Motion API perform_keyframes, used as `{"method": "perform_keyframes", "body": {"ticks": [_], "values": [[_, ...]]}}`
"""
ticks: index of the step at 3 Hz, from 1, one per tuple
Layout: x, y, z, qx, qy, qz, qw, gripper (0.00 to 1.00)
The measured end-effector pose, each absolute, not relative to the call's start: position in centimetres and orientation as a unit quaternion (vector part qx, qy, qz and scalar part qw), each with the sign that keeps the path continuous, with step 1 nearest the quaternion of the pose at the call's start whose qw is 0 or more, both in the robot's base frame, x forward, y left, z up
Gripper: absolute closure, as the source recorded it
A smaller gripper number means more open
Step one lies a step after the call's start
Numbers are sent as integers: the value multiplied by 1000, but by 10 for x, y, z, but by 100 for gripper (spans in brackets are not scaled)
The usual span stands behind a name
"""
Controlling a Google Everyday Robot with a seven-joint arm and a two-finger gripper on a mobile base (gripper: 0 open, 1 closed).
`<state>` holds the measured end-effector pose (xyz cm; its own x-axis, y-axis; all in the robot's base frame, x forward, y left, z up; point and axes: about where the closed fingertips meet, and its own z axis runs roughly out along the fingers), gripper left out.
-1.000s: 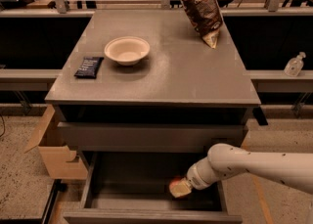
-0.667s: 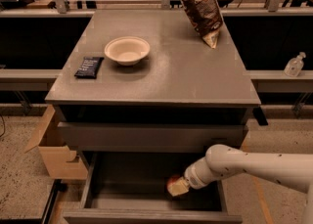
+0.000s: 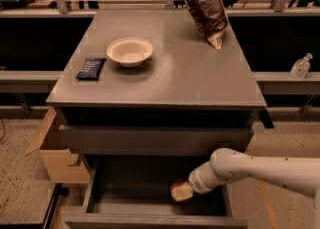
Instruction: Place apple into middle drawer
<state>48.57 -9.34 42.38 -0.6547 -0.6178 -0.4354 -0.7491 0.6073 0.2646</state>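
Note:
The middle drawer (image 3: pixel 131 183) is pulled out at the bottom of the grey cabinet, showing its flat dark floor and thin front edge. The apple (image 3: pixel 175 188), red with a paler patch, is inside the drawer at its right half, low over or on the floor; I cannot tell which. My gripper (image 3: pixel 183 191) reaches into the drawer from the right on a white arm (image 3: pixel 240 165) and is right against the apple.
On the cabinet top (image 3: pixel 190 73) are a cream bowl (image 3: pixel 129 51), a dark flat packet (image 3: pixel 91 68) and an upright chip bag (image 3: pixel 206 8). A drawer with a tall grey front (image 3: pixel 155 139) sits above the open one. A cardboard box (image 3: pixel 52 150) stands at the left, and a sanitizer bottle (image 3: pixel 301 66) at the right.
My gripper and the apple have shifted slightly to the left inside the drawer. Nothing on the cabinet top has moved.

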Motion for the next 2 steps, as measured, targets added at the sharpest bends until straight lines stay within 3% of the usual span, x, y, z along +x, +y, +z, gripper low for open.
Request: {"method": "perform_keyframes", "body": {"ticks": [2], "values": [[484, -91, 422, -388, 883, 218, 150, 12]]}}
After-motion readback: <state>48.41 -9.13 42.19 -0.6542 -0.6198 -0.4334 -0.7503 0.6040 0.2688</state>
